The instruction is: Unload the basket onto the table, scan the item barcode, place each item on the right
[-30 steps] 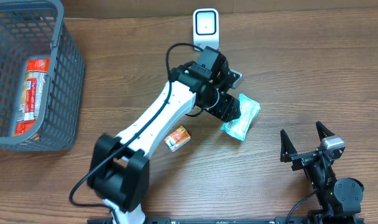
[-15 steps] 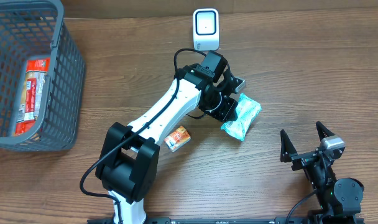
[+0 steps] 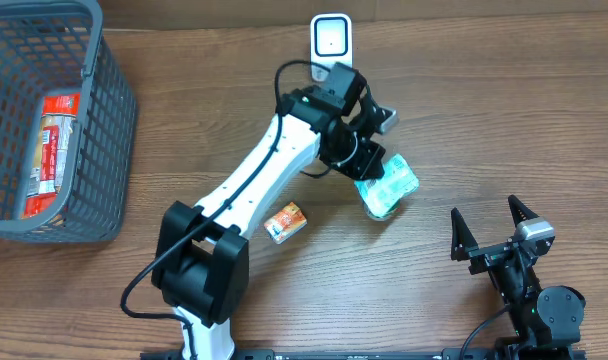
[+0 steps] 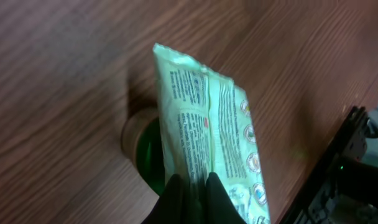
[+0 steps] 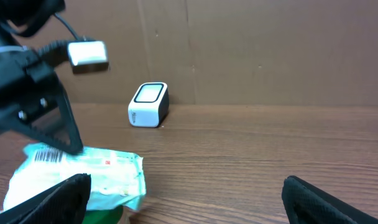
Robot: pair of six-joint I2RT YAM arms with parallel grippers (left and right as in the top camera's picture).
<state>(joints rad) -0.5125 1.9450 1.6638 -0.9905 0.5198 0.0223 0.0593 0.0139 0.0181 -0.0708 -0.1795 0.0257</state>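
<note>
Left tool (image 3: 370,166): fingers (image 4: 188,194) pressed together, pinching one end of the pale green packet (image 3: 388,188). In the left wrist view the packet (image 4: 211,118) stands out from the fingers with its printed back seam facing the camera. Packet is tilted; I cannot tell whether its far end touches the worktop (image 3: 504,100).

In the right wrist view a barcode (image 5: 47,155) shows on the packet's upper face, at the end nearest the tool.

Packet sits at mid-worktop, just ahead of the white scanner (image 3: 331,40) and a little to the right of it, not touching it. The scanner stands upright at the far edge.

Small orange packet (image 3: 285,220) lies flat on the worktop, near the left arm, to the left of the held packet.

Right tool (image 3: 489,220): fingers spread wide, holding nothing, near the front right edge, well apart from the packet.

Grey basket (image 3: 114,130) at the far left; a red pack (image 3: 52,140) lies inside.
</note>
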